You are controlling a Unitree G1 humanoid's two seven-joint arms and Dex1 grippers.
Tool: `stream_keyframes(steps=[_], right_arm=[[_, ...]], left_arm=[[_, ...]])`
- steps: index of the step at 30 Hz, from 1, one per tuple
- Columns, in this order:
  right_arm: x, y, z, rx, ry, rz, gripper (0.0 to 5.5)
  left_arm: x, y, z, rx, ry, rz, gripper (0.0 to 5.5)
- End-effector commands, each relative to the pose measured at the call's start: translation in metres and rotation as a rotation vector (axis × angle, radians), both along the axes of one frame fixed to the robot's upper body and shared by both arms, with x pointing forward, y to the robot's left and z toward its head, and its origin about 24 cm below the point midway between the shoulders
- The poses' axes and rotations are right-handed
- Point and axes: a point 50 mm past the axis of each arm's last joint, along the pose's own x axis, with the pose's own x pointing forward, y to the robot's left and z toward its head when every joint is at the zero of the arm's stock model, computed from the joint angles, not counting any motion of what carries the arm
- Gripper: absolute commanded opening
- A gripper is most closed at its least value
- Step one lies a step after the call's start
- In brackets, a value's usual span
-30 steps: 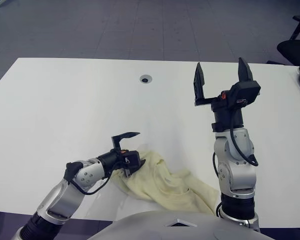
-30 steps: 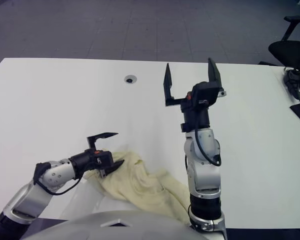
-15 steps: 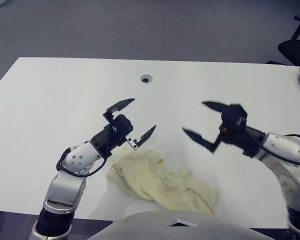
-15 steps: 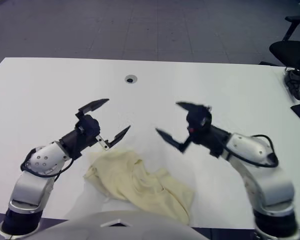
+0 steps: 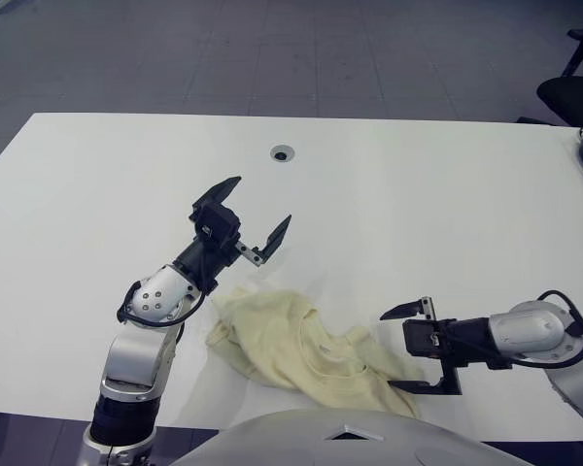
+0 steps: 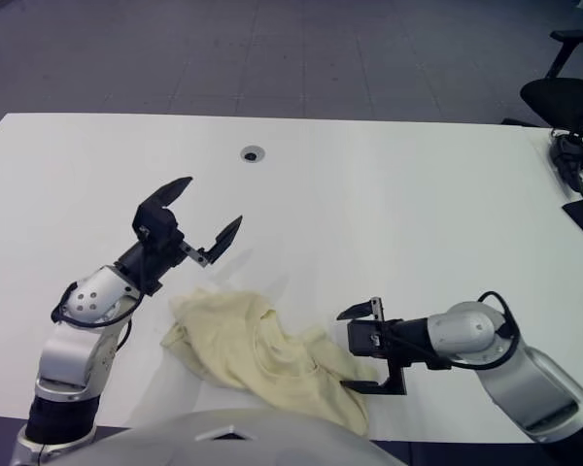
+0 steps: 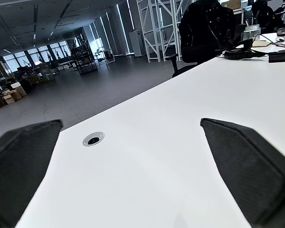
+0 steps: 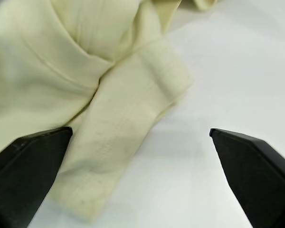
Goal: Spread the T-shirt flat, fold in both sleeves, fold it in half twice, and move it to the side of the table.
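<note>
So the T-shirt (image 5: 306, 349) is a crumpled pale-yellow heap by the tabletop's (image 5: 97, 194) near edge, about midway along. The left gripper (image 5: 260, 200) hangs above the shirt's left end, fingers spread, holding nothing. The right gripper (image 5: 408, 348) sits low at the right end, wide open around a hem.

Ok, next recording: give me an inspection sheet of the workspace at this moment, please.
Surface: white table with a cable port.
Job's things: T-shirt crumpled at the near edge, not spread.
Clutter: dark items at the right edge, unidentifiable.
Hands: left hand open, raised near the shirt's left end; right hand open, low at its right edge.
Cables: black loop on the right wrist.
Surroundings: grey floor, office chair.
</note>
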Motion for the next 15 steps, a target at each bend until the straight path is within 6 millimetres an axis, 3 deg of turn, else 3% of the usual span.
stream_keyframes(steps=[1,4,15], right_arm=[[0.01,-0.001,-0.014,-0.116,-0.093,0.044,5.4],[0.018,-0.008,-0.018,-0.207,-0.178,0.105,5.4],[0.039,-0.03,0.006,-0.223,-0.317,0.138,5.4]], left_arm=[[0.003,0.001,0.002,-0.005,-0.019,0.013,5.38],[0.004,0.002,0.001,0.005,-0.022,0.024,5.38],[0.003,0.002,-0.004,0.037,-0.01,0.013,5.38]])
